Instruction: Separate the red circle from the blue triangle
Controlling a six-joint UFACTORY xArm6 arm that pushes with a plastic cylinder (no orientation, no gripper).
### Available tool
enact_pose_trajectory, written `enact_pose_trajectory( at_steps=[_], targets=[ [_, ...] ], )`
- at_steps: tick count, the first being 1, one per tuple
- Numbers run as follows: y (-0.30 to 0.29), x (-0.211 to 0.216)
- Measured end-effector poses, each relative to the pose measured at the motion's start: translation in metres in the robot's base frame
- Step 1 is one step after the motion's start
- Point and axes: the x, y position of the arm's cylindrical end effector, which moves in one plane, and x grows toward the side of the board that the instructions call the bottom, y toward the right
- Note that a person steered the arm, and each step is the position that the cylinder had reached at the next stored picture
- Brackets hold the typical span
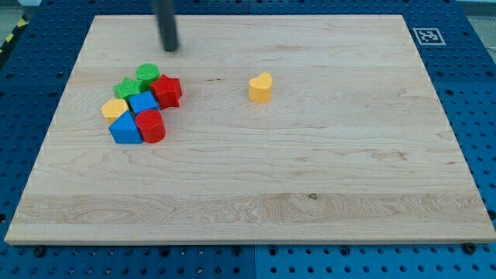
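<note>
The red circle [151,125] sits on the wooden board at the view's left, touching the right side of the blue triangle [124,129]. Both are at the bottom of a tight cluster of blocks. My tip [170,49] is beyond the cluster toward the view's top, apart from every block, a little way beyond the green circle [148,74].
The cluster also holds a green star [128,89], a red star [167,91], a blue cube [143,103] and a yellow hexagon [115,108]. A yellow heart [261,87] stands alone near the board's middle. The board's left edge [48,139] is near the cluster.
</note>
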Motion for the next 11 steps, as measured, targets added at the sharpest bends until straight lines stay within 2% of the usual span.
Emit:
enact_pose_trajectory(
  at_steps=[1,4,6,9,11],
  targets=[
    [-0.068,0.005],
    [-0.113,0.171],
    [-0.115,0.186],
    [0.075,0.186],
    [0.120,0.186]
  ],
)
